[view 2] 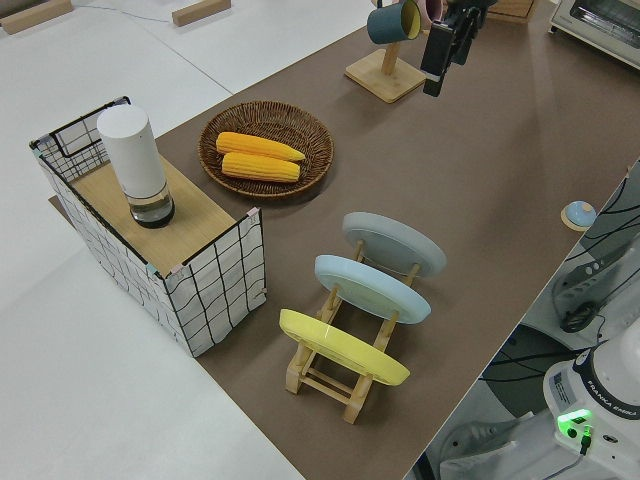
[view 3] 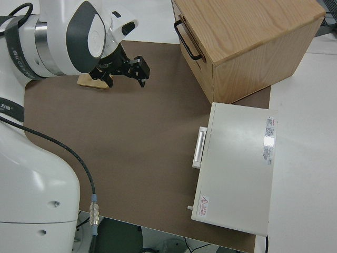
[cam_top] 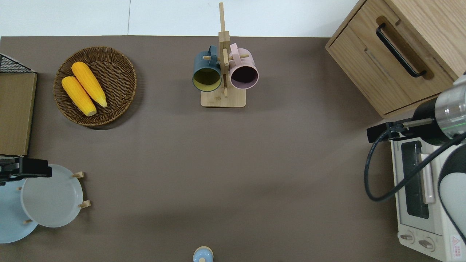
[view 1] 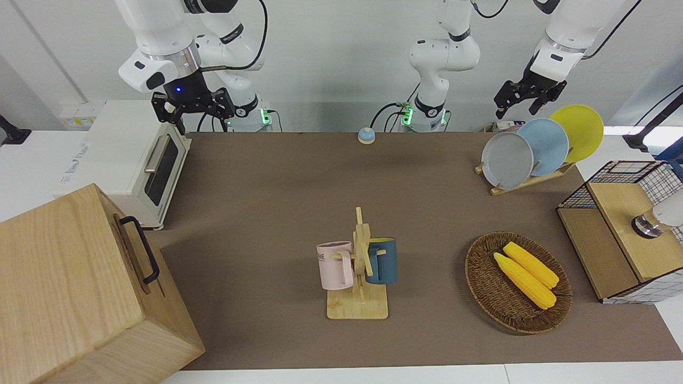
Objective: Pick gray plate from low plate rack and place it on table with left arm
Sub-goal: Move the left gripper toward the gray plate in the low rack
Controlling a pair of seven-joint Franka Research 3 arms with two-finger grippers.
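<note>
Robot lab: two arms bolted at brown-covered table [view 1: 277,213], staged kitchenware.

From the low plate rack [view 1: 525,178], open table [cam_top: 233,163] runs toward 3 o'clock in the overhead view, with only a small blue bell [cam_top: 202,254] near the robots' edge. At 12 o'clock stand the wire-sided shelf [cam_top: 16,109] and the corn basket [cam_top: 95,86]. The light blue plate [view 1: 544,146] leans close beside the gray plate [view 1: 507,160], and the mug stand [cam_top: 222,72] lies at 2 o'clock.
</note>
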